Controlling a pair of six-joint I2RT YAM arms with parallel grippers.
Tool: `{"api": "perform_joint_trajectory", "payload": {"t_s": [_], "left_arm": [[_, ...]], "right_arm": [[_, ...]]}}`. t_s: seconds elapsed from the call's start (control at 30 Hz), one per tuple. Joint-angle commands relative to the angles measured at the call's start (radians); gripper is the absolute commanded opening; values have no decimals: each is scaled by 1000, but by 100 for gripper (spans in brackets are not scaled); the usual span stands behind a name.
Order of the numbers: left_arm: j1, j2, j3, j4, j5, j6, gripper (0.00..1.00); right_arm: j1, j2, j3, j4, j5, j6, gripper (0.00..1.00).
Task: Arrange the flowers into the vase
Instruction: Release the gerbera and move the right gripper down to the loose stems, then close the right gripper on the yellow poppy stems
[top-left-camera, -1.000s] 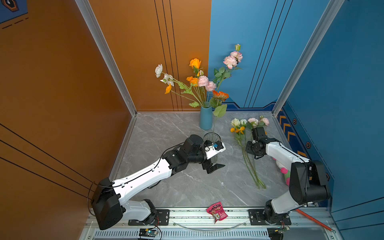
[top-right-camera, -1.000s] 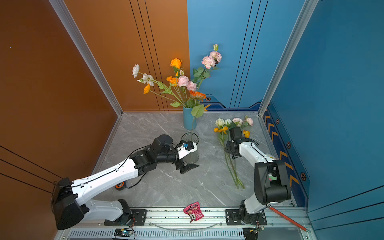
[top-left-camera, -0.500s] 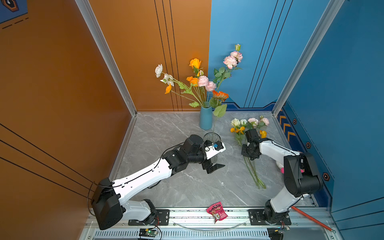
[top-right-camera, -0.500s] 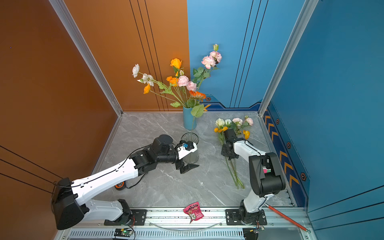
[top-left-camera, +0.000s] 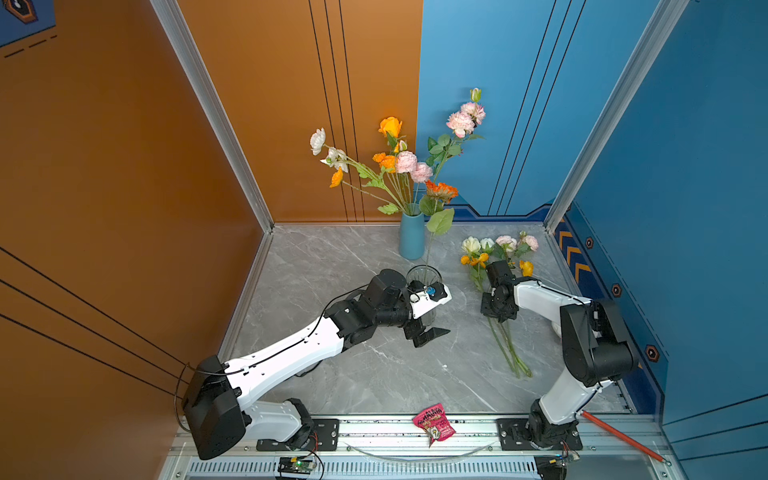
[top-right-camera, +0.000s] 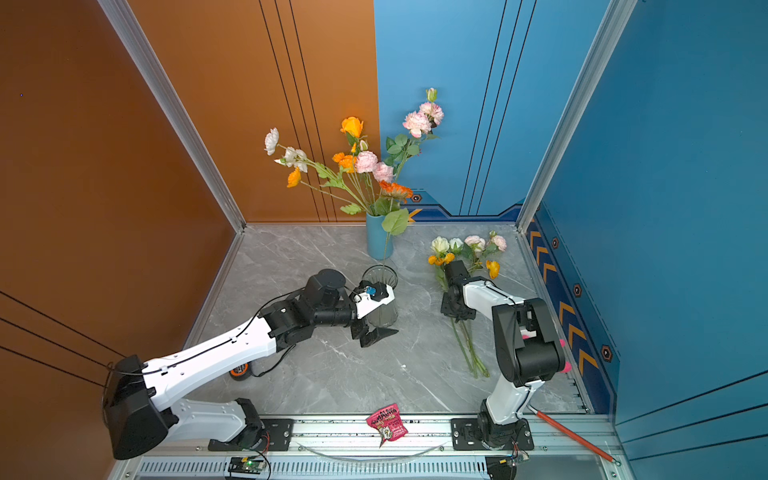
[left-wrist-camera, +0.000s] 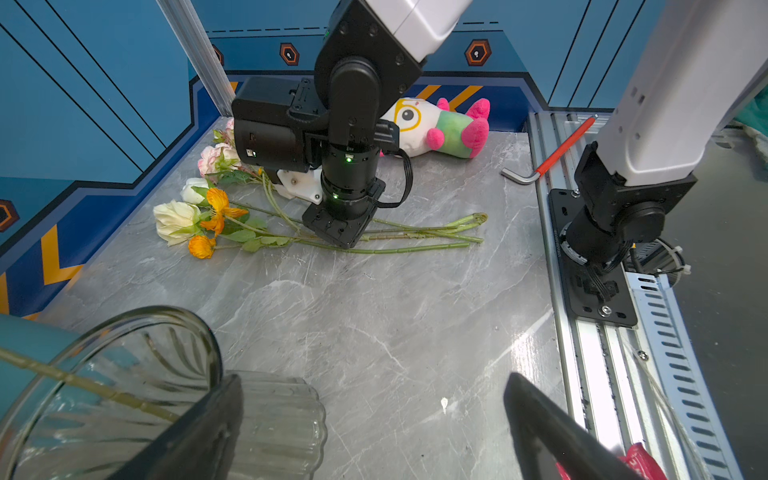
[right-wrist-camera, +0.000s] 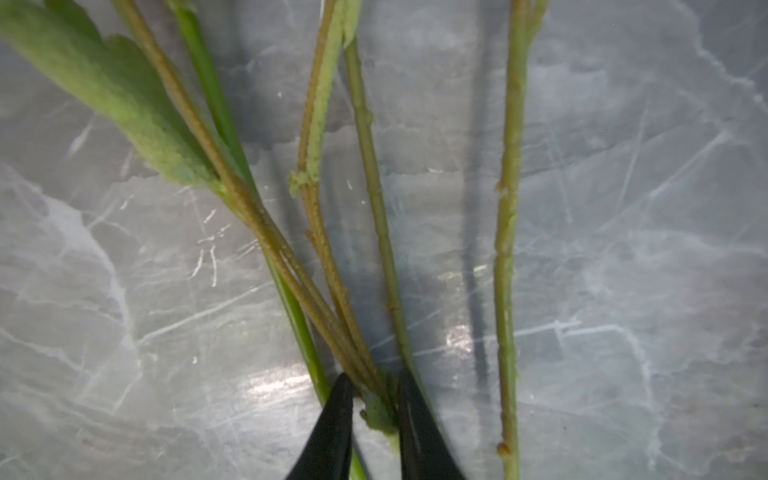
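Right gripper (right-wrist-camera: 374, 386) has slid in over the loose flowers (left-wrist-camera: 220, 208) lying near the right edge of the bench (top-left-camera: 353, 374), and its fingers have narrowed around several stems, which still lie flat. Left gripper (left-wrist-camera: 372, 380) hasn't budged: fingers spread wide, one right against the glass vase (top-right-camera: 382, 316) mid-bench, which holds a single flower so far. The blue vase (top-left-camera: 411, 237) at the back edge is already full. I'd say roughly halfway, with a handful of flowers left and none lifted yet.
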Motion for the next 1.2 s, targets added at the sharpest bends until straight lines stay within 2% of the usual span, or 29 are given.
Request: {"api": "perform_joint_trajectory", "payload": {"t_s": [0.0,0.2,0.4,0.57,0.8,1.17], "left_arm": [[-6,3,23,-27,15,9,98],[-7,2,24,-29,17,7,98],[-8,2,25,-32,17,7,98],[-9,4,26,-33,18,6,98],[-9,2,28,-37,19,6,98],[-9,-1,28,-36,20,4,98]], "right_arm": [[6,19,-2,-34,36,-11,22],[12,23,4,-38,37,-22,19],[32,2,13,-43,44,-70,8],[52,-29,25,-44,55,-121,8],[76,-98,71,-56,8,-193,6],[124,-237,167,-146,74,-195,5]]}}
